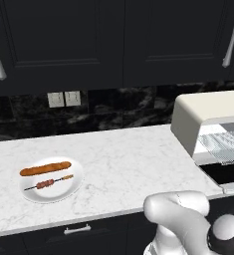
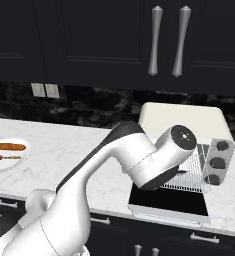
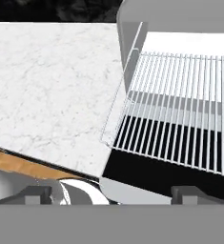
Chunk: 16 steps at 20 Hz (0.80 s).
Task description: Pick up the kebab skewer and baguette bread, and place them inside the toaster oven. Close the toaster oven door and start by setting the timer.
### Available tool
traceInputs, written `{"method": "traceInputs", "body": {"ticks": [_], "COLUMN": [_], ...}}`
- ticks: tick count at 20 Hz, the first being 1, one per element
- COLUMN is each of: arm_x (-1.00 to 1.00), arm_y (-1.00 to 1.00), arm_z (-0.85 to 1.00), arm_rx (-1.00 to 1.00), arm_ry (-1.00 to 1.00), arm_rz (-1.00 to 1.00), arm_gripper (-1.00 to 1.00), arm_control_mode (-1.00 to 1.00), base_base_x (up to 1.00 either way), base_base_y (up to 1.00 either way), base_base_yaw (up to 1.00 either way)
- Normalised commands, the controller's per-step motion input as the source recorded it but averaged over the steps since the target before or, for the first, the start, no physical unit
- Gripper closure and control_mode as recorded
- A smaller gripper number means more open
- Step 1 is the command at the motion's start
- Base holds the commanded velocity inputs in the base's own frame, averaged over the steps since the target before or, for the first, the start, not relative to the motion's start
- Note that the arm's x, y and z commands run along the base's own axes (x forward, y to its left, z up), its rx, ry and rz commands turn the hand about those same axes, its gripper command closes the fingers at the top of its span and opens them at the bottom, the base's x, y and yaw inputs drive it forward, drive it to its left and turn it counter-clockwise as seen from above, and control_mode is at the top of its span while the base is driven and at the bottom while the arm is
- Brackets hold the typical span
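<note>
Well apart, gripper (image 3: 111, 193) spread above toaster oven door (image 3: 151, 178); baguette bread (image 1: 45, 169) plated.

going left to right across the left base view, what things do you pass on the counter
plate carrying the baguette bread and kebab skewer → bare marble counter → toaster oven with its door folded down
</note>
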Motion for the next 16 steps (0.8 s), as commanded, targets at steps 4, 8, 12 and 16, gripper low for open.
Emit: {"method": "traceInputs", "body": {"ticks": [4,8,12,16], "arm_x": [-0.38,-0.05,-0.01,0.0], "arm_y": [1.0,1.0,1.0,1.0], "arm_z": [0.27,0.15,0.14,0.02], "arm_rx": [-0.07,-0.04,-0.01,0.0], "arm_ry": [0.06,0.1,0.08,0.08], "arm_rz": [0.01,0.02,0.03,0.06], "arm_gripper": [-1.0,-1.0,-1.0,-1.0], "arm_control_mode": [-1.0,-1.0,-1.0,-1.0], "base_base_x": [0.0,0.0,0.0,0.0], "base_base_y": [0.0,0.0,0.0,0.0], "base_base_yaw": [0.0,0.0,0.0,0.0]}}
